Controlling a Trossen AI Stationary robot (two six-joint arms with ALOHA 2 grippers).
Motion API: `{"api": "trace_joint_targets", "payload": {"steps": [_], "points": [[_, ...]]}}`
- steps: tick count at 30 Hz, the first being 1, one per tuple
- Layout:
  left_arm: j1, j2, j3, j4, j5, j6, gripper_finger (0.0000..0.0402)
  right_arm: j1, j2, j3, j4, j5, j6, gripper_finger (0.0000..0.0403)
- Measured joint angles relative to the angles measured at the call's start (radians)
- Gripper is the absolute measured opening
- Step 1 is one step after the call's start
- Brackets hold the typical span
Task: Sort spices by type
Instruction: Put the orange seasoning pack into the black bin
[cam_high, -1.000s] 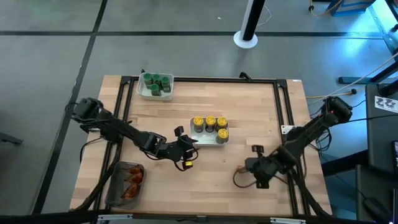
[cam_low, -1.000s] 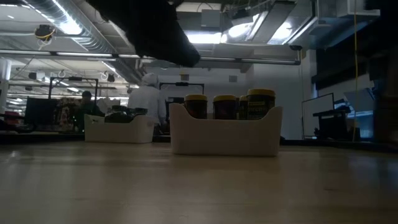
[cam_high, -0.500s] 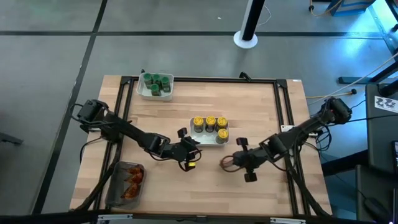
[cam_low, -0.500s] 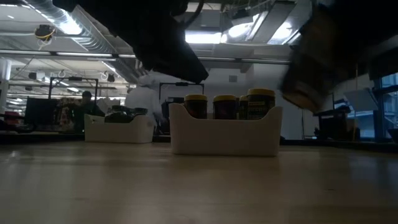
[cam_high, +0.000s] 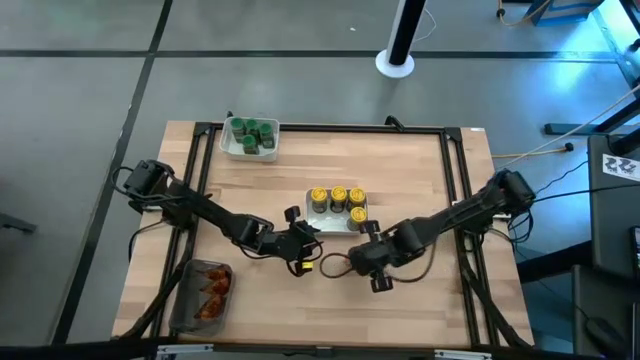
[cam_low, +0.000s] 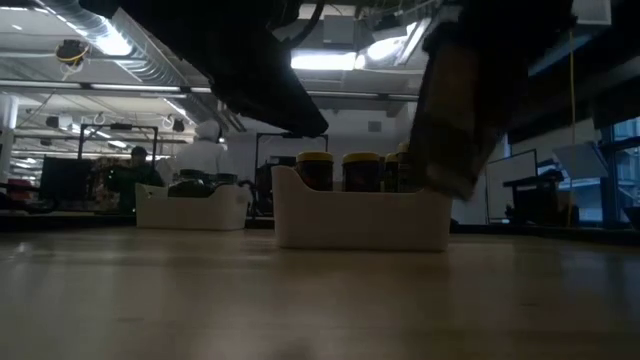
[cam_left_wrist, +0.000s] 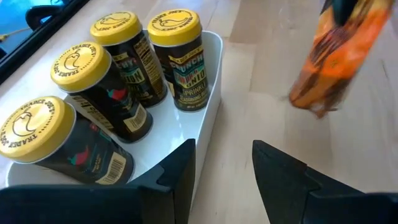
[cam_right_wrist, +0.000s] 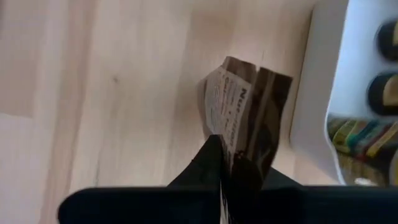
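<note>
Overhead looks straight down; low view level across table; both wrist views close, sharing white tray (cam_left_wrist: 205, 118).

table (cam_high: 420, 165): wooden | on it: two white trays (cam_high: 249, 150) (jars inside), grey tub (cam_high: 184, 300)

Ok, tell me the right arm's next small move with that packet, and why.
Probably carry it to the left gripper's open fingers and hand it over. The right gripper is shut on a red-orange packet hanging above the table beside the tray of yellow-lidded jars. Like packets lie in the grey tub, and the left gripper, open, sits roughly between.
</note>
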Motion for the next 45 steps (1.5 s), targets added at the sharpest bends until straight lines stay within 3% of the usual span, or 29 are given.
{"api": "trace_joint_targets", "payload": {"steps": [8, 20, 25, 31, 37, 45], "points": [[-0.002, 0.000, 0.000, 0.001, 0.000, 0.000, 0.0143, -0.031, 0.117, 0.035, -0.062, -0.071, 0.029, 0.0005], [-0.002, -0.001, 0.000, 0.003, 0.000, -0.006, 0.0143, -0.035, 0.129, 0.035, -0.029, -0.078, 0.031, 0.0009], [-0.002, -0.002, 0.000, 0.005, 0.000, -0.008, 0.0143, -0.035, 0.134, 0.033, -0.025, -0.084, 0.029, 0.0044], [-0.002, -0.002, 0.000, 0.007, 0.000, -0.008, 0.0143, -0.035, 0.134, 0.033, -0.005, -0.070, 0.028, 0.0115], [-0.002, -0.002, 0.000, 0.008, 0.000, -0.004, 0.0143, -0.034, 0.133, 0.139, -0.188, -0.094, 0.032, 0.0160], [-0.001, -0.002, 0.000, 0.014, 0.000, -0.053, 0.0143, -0.010, 0.085, 0.287, -0.459, -0.042, 0.086, 0.0173]]}}
